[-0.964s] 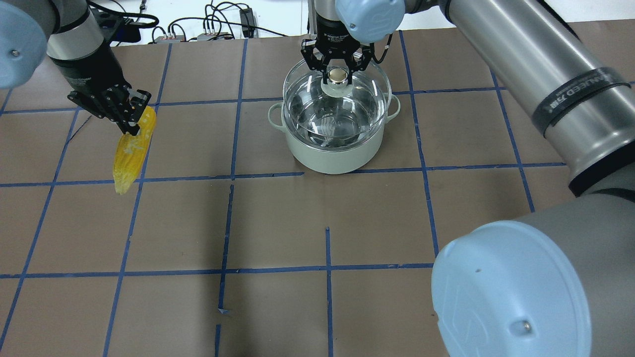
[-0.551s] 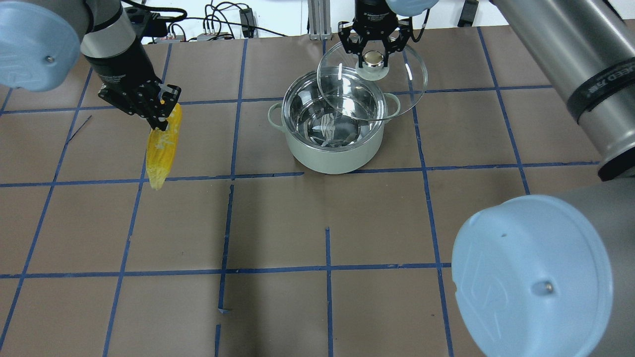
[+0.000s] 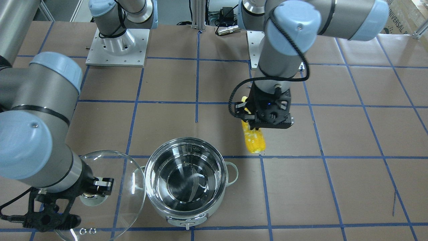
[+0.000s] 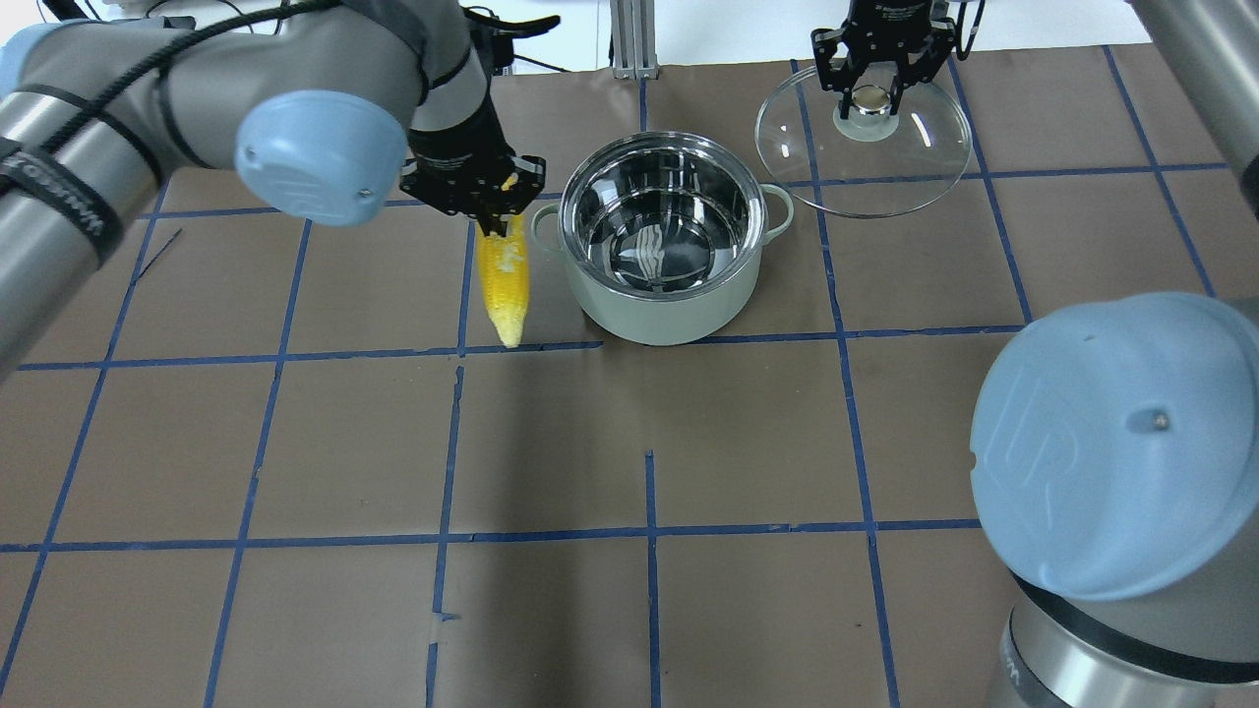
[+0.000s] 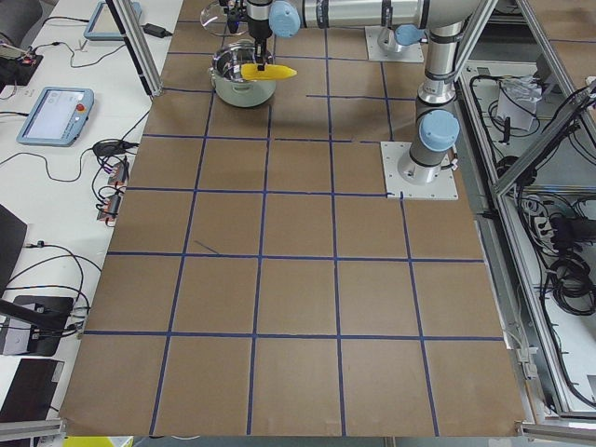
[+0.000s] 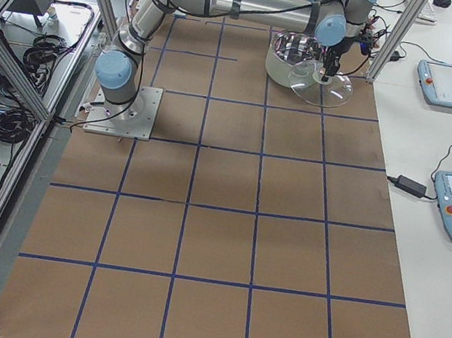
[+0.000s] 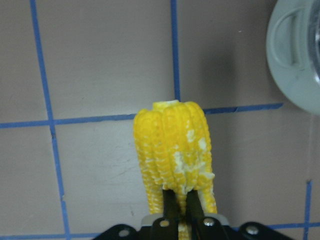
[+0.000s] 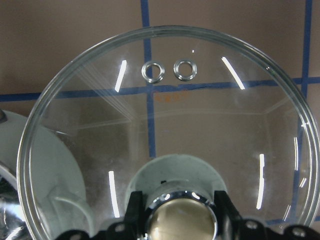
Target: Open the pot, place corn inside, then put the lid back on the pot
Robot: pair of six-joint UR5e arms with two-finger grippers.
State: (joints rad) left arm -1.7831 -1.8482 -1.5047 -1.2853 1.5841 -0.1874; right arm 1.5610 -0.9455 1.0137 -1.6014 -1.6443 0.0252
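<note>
The steel pot [image 4: 659, 310] stands open and empty at the table's far middle; it also shows in the front view [image 3: 187, 217]. My left gripper [image 4: 491, 222] is shut on the thick end of the yellow corn [image 4: 503, 280], which hangs in the air just left of the pot's left handle. The corn also shows in the front view [image 3: 254, 140] and the left wrist view [image 7: 172, 145]. My right gripper [image 4: 870, 98] is shut on the knob of the glass lid [image 4: 885, 172], held to the right of and beyond the pot. The lid fills the right wrist view [image 8: 200, 115].
Brown paper with a blue tape grid [image 4: 649, 536] covers the table. Cables and an aluminium post [image 4: 629, 39] lie along the far edge. My right arm's elbow [image 4: 1111, 442] looms over the near right. Both arm bases [image 3: 117, 47] stand behind the pot in the front view.
My left gripper has carried the corn rightward to just beside the pot. My right gripper has moved the lid from over the pot to its right, leaving the pot uncovered.
</note>
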